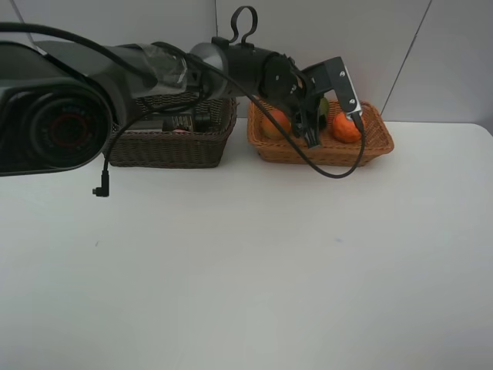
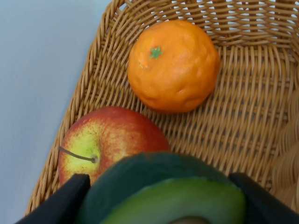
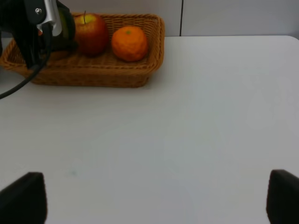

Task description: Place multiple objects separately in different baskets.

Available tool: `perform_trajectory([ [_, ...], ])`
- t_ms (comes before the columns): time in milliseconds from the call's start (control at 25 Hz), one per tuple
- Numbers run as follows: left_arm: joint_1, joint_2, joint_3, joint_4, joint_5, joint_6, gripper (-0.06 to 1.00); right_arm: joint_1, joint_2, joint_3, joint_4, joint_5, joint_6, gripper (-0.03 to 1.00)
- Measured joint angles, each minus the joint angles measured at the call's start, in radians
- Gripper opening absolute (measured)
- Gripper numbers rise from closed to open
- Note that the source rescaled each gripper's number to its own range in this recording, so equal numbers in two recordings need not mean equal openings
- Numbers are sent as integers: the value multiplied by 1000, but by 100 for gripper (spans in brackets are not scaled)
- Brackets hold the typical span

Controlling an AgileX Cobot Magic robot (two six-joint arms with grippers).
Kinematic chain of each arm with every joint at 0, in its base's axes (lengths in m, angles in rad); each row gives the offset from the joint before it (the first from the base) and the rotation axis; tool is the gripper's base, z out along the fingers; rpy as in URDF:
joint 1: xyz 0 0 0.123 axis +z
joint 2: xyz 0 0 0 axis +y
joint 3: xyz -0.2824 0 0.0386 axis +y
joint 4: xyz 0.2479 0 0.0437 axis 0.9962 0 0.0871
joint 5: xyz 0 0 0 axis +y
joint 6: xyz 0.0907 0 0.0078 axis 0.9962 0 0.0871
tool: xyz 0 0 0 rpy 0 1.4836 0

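My left gripper [image 1: 317, 123] reaches across into the light orange-tan basket [image 1: 377, 146] and is shut on the halved avocado [image 2: 154, 177], which fills the space between its black fingers [image 2: 60, 200]. Just beyond the avocado a red apple [image 2: 107, 140] and an orange tangerine [image 2: 173, 65] lie on the basket floor [image 2: 243, 93]. The overhead view shows the tangerine [image 1: 347, 127] to the right of the gripper and another orange-toned fruit [image 1: 276, 122] to its left. High over the bare table, my right gripper [image 3: 152, 200] is open with nothing between its fingers.
The dark brown basket [image 1: 169, 146] stands left of the tan one, with dark items inside half hidden by the left arm. A loose black cable [image 1: 104, 181] hangs from that arm. A white wall runs right behind both baskets.
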Motion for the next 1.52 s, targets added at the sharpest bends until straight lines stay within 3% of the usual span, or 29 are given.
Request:
perform_trajectory([
  [520, 0, 0, 0, -16, 0, -56, 80, 0, 0, 0, 0, 0, 0, 100],
  [880, 8, 0, 0, -19, -2, -126, 92, 0, 0, 0, 0, 0, 0, 100],
  [1520, 12, 0, 0, -20, -6, -172, 92, 0, 0, 0, 0, 0, 0, 100],
])
